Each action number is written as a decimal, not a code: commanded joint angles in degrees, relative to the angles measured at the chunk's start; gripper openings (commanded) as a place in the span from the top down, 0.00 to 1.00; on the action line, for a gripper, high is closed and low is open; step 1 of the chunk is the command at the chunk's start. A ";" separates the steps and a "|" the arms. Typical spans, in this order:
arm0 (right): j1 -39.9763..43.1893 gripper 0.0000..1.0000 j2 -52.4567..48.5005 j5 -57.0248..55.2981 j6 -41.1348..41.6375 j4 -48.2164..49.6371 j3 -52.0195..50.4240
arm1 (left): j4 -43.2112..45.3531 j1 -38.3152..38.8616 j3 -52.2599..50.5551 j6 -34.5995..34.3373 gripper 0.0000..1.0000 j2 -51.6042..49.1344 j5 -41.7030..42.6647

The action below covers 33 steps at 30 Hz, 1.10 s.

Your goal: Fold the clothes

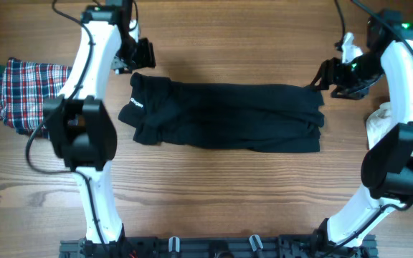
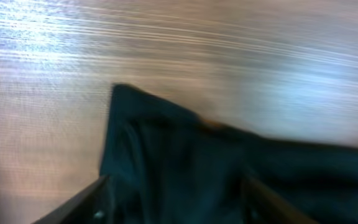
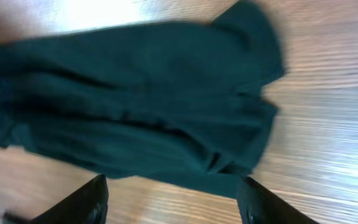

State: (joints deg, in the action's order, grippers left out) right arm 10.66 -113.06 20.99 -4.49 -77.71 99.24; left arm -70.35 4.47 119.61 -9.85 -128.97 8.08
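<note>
The clothes in play are a black shirt [image 1: 228,115] lying flat on the wooden table as a long folded band, with a small white logo [image 1: 135,104] at its left end. My left gripper [image 1: 143,56] hovers just above the band's upper left corner. In the left wrist view its fingers [image 2: 79,202] stand wide apart over the black shirt [image 2: 229,174], gripping nothing. My right gripper [image 1: 325,75] is at the band's upper right corner. In the right wrist view it [image 3: 173,186] is open over bare wood, with the black shirt [image 3: 135,106] just beyond the tips.
A red-white-navy plaid garment [image 1: 24,93] lies bunched at the left edge of the table, partly behind the left arm. A white garment [image 1: 380,122] sits at the right edge behind the right arm. Bare wood lies in front of the shirt.
</note>
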 commanded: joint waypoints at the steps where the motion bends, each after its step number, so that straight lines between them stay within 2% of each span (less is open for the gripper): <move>1: -5.90 0.40 -1.29 4.42 -3.43 1.20 -7.32 | -4.85 0.72 1.25 0.96 0.62 7.87 7.41; 3: -9.49 0.37 -1.29 2.03 1.14 5.33 -12.63 | -8.96 1.53 1.09 1.99 0.83 7.72 7.30; 4: -10.43 0.34 -1.29 1.25 3.98 8.24 -15.39 | -10.54 2.19 0.48 2.23 0.91 7.67 7.28; 5: -10.60 0.33 -1.29 1.60 5.64 11.21 -18.18 | -11.26 2.97 -0.42 2.23 0.93 7.67 7.28; 7: -10.54 0.32 -1.29 1.66 6.03 13.07 -21.24 | -10.86 5.09 -2.84 3.56 0.94 7.67 7.28; 8: -10.54 0.36 -1.27 1.70 5.73 12.94 -22.49 | -9.68 6.69 -5.14 3.67 0.94 7.67 6.88; 10: -10.64 0.39 -1.27 2.14 3.10 12.59 -23.26 | -6.01 9.70 -10.84 3.69 0.94 7.67 5.14; 12: -10.62 0.39 -1.29 0.17 6.12 15.28 -23.26 | -0.22 12.48 -18.69 3.63 0.94 7.67 2.03; 14: -10.62 0.39 -1.29 -12.74 13.90 20.46 -23.26 | 7.52 13.79 -28.15 3.10 0.94 7.65 0.66; 16: -9.94 0.38 -1.77 -25.46 16.68 22.51 -23.26 | 13.27 13.25 -36.72 -0.04 0.95 7.54 -4.17; 18: -8.39 0.38 -1.97 -30.45 17.55 22.93 -23.26 | 15.96 12.09 -41.00 -0.04 0.95 7.54 -4.57; 21: -5.11 0.39 -1.97 -34.80 18.95 23.02 -23.26 | 19.28 10.12 -41.88 -0.04 0.94 7.58 -5.18; 23: -3.19 0.42 -1.90 -31.85 18.78 22.86 -23.23 | 19.50 9.64 -40.70 -0.02 0.93 7.61 -4.59; 25: -3.13 0.41 -1.07 -22.34 11.93 22.84 -22.88 | 17.92 9.84 -38.42 -0.02 0.92 8.26 -2.84; 26: -3.10 0.37 0.07 -16.76 9.20 22.47 -22.43 | 16.55 10.21 -36.52 -0.02 0.90 8.90 -2.12; 28: -2.67 0.29 2.08 -12.81 8.50 21.81 -22.32 | 14.69 10.69 -34.10 -0.02 0.89 10.03 -2.16; 30: -0.11 0.18 4.33 -6.29 7.39 20.39 -22.32 | 13.03 10.69 -32.20 -0.04 0.86 12.04 -2.14; 33: 3.96 0.07 3.72 -2.27 5.86 20.24 -22.49 | 12.59 10.80 -31.85 -0.04 0.84 14.60 -1.86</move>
State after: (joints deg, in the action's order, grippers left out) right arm 11.27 -110.15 11.64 4.16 -57.45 76.20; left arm -57.47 15.62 86.37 -9.52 -118.08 7.09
